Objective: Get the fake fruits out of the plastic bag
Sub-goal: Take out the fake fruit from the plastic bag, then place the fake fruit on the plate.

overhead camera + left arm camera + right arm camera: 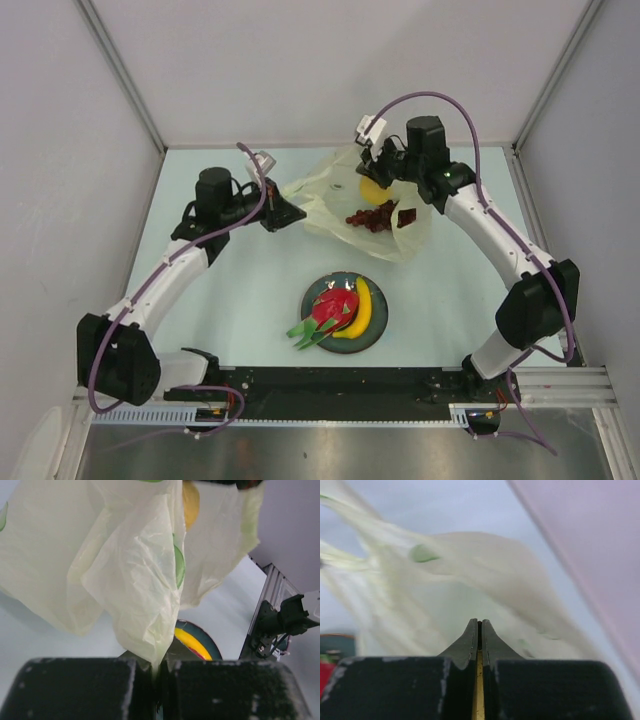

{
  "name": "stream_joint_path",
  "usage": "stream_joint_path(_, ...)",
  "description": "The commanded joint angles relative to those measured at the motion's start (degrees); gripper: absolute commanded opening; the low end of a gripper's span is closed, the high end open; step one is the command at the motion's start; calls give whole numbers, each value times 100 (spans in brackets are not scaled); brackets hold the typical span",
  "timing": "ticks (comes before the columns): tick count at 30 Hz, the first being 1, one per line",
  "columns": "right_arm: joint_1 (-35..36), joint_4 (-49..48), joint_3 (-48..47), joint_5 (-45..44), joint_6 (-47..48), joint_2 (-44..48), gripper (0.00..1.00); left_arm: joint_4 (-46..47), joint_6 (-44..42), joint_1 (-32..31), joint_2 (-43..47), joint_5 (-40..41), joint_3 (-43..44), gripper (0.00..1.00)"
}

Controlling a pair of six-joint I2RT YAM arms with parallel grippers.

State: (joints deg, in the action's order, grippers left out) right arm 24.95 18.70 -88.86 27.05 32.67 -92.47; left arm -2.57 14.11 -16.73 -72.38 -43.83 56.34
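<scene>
The left end effector (157,674) is clenched on the plastic bag (345,205), its 2 dark fingers (80,690) pressed together on 1 narrow fold of the pale yellow-green film, which fans out wide and crinkled above them in the left wrist view. From above, that pinch is at the bag's left edge, and the bag lies spread on the pale table (230,290) toward the far side, between the 2 arms. The right end effector (479,628) is at the bag's far, upper part, right over the round yellow lemon (372,189). Its jaws are closed tip to tip, with a thin yellowish line between them. The right wrist view is blurred, so I cannot tell whether any film is caught there. The lemon is at the bag, close under those fingers, and the dark red grape bunch (372,217) lies just nearer, on or in the film; I cannot tell which. A small dark red patch lies just beside the grapes on their right; what it is cannot be made out. Well apart from the bag, nearer the arm bases, the dark round plate (312,296) carries the red dragon fruit (333,308) with green leaf tips on the left and the curved banana (362,308) touching it on the right.
</scene>
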Motion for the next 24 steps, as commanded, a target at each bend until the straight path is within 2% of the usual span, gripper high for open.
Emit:
stream_joint_path(1, 97, -180, 18, 1329, -2034, 62, 0, 468, 285, 30, -118, -117, 448, 0)
stream_joint_path(3, 290, -305, -148, 1460, -2464, 149, 0, 477, 320, 30, -162, -55, 518, 0)
stream_joint_path(7, 650, -165, -579, 1374, -2660, 482, 0, 450, 268, 30, -224, 68, 563, 0)
stream_joint_path(11, 792, 528, -467, 1382, -2634, 966, 0, 380, 180, 30, -268, 112, 650, 0)
stream_joint_path(16, 845, 2091, 727, 1470, -1642, 1906, 0, 336, 57, 21, -294, 147, 774, 0)
stream_joint_path(17, 854, 2190, 1200, 1427, -1641, 2221, 0, 327, 40, 21, -294, 138, 782, 0)
stream_joint_path(21, 1371, 2296, 1942, 542, -1834, 2619, 0, 301, 13, 30, -312, 191, 765, 0)
stream_joint_path(24, 1583, 2139, 2468, 240, -1790, 2785, 0, 336, 162, 30, -303, 226, 686, 0)
